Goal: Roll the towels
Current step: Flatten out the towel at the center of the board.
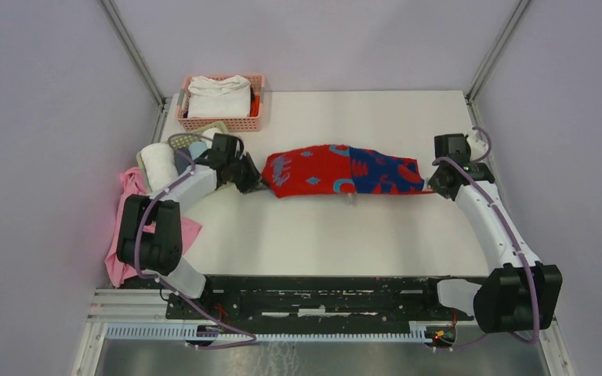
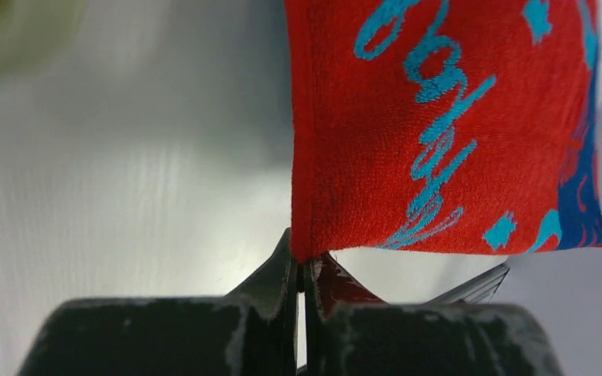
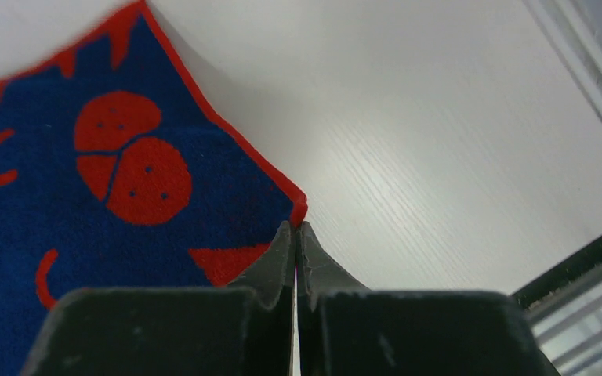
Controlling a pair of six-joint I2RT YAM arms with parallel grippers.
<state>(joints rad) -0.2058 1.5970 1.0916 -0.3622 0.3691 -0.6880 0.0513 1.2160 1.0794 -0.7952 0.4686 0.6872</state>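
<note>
Both sets of jaws grip opposite corners of the red towel [image 1: 313, 168], its teal scrawl [image 2: 431, 125] illegible.

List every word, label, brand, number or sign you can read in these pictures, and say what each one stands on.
Nothing can be read with certainty.
On the red towel: teal looping marks that resemble handwriting, seen sideways in the left wrist view; no letters can be made out.
On its blue side: only red shapes, no text.
On the pink basket: no legible label.
</note>
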